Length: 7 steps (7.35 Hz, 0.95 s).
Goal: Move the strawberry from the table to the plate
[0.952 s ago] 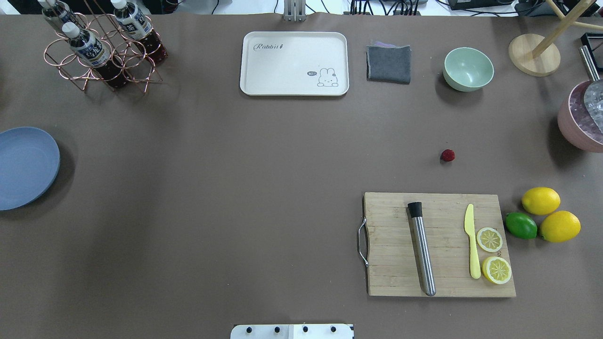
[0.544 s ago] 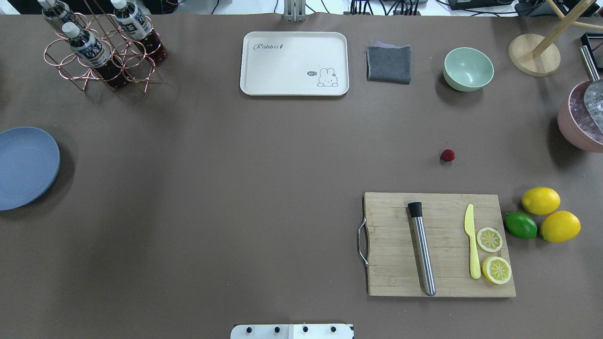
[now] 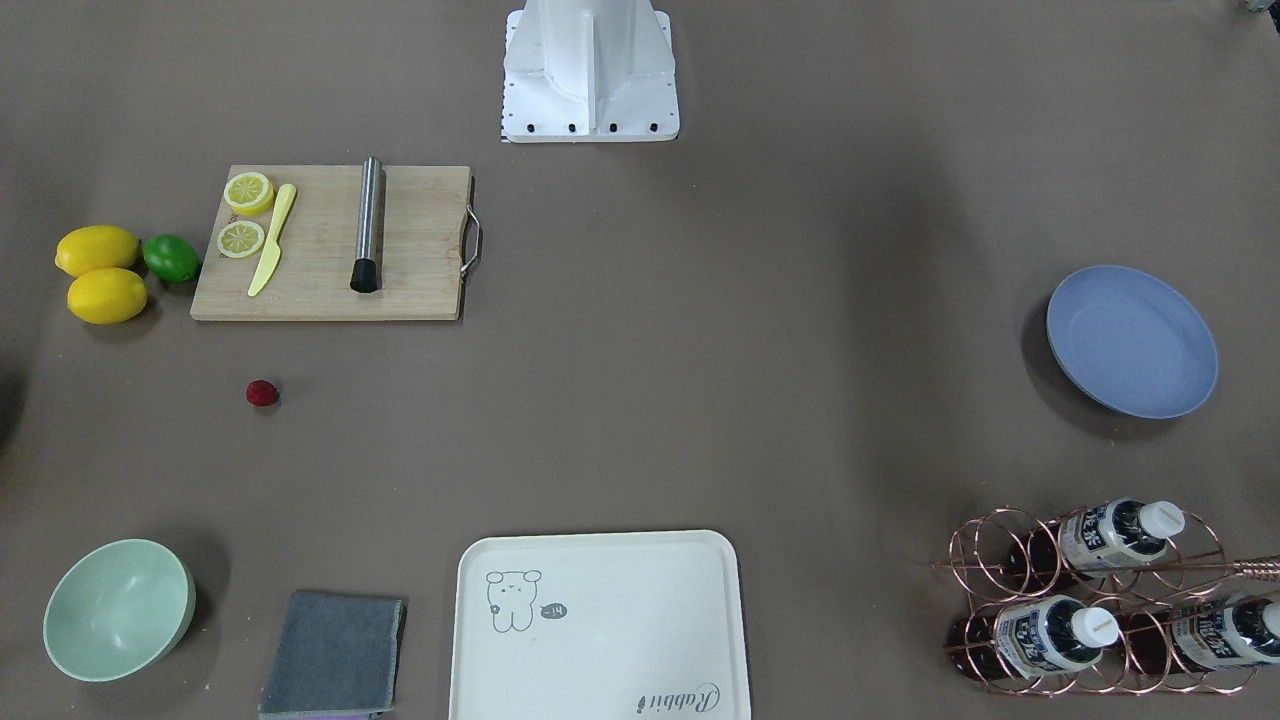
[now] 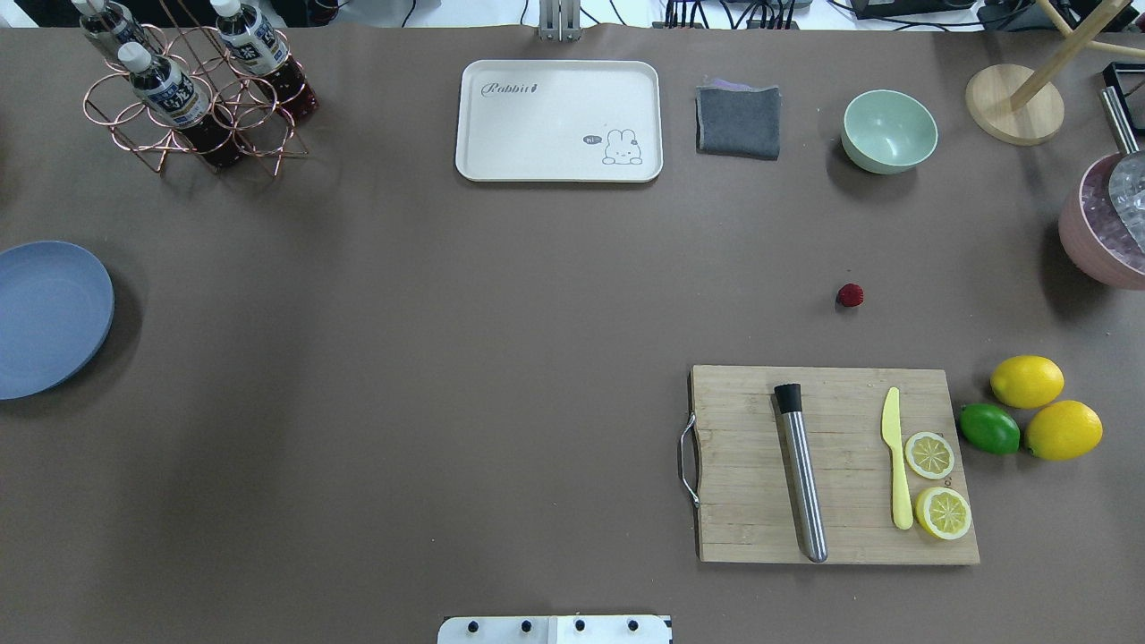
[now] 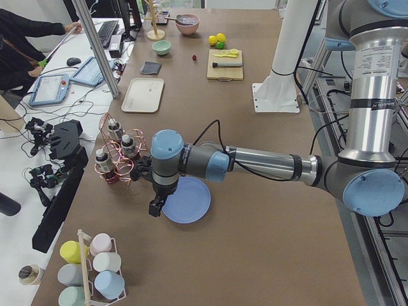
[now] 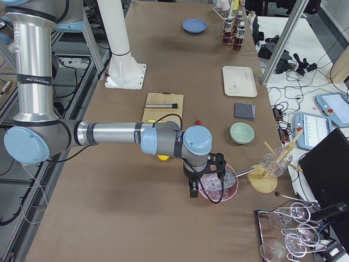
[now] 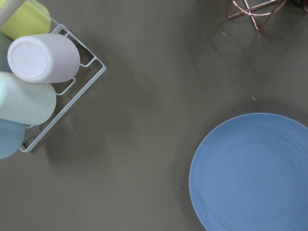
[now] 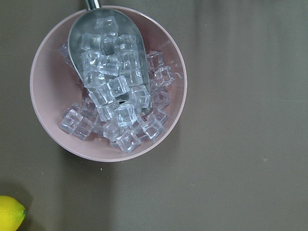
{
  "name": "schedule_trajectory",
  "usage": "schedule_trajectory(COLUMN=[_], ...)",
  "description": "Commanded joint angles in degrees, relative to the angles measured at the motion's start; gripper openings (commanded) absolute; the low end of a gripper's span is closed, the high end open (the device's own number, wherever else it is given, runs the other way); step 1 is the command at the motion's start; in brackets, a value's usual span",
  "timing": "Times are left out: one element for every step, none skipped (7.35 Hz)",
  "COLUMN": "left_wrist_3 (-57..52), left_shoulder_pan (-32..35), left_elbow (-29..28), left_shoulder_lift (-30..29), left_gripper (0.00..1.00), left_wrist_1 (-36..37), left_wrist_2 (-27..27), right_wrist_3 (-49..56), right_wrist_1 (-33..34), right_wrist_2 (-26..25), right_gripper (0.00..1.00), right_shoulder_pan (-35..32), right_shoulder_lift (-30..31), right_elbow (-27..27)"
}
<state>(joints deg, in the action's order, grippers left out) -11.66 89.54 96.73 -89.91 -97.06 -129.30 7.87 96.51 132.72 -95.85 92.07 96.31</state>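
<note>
Currently the strawberry (image 4: 850, 295) sits alone on the bench (image 4: 447, 358), near the cutting board (image 4: 742, 501) (well apart from the plate (image 4: 45, 317)). The left claw (image 5: 155, 208) hangs by the plate, the right claw (image 6: 192, 191) over the ice bowl (image 8: 43, 96); whether either is spread, I cannot tell.

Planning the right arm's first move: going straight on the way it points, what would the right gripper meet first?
Likely the pink bowl of ice, near its rim: the right gripper points down at its edge. Depth is unclear; it could meet the table alongside instead.
</note>
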Motion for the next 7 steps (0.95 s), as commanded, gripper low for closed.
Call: schedule_trajectory(left_wrist_3=[0.24,0.32,-0.11,-0.2,-0.03,-0.03,-0.03], left_shoulder_pan=[-0.24,-0.24,0.02,0.11,0.11,0.11,0.11], left_elbow=[-0.41,-0.32,0.29,0.64,0.47,0.56,0.39], left_shoulder_lift=[0.0,0.09,0.96,2.19,2.2,2.2,2.2], left_gripper=[0.98,0.98,0.98,0.98,0.98,0.98,0.98], left_wrist_1=[-0.32,-0.06,-0.75,-1.02,-1.54,-1.55,-1.64], left_wrist_2=[0.02,0.1,-0.16,-0.16,-0.16,-0.16,-0.16], right_wrist_3=[0.03,0.04,0.04,0.04,0.21,0.21,0.3], right_wrist_1=[-0.01,-0.01,-0.01,-0.01,-0.01,-0.1,-0.1], right_wrist_2=[0.09,0.09,0.09,0.44,0.7,0.7,0.7], right_gripper=[1.0,1.0,1.0,1.0,1.0,1.0,1.0], right_shoulder_pan=[-0.04,-0.04,-0.12,-0.13,-0.13,-0.13,-0.13], right_shoulder_lift=[0.12,0.12,0.21,0.56,0.65,0.65,0.74], right_elbow=[0.46,0.46,0.46,0.55,0.64,0.64,0.64])
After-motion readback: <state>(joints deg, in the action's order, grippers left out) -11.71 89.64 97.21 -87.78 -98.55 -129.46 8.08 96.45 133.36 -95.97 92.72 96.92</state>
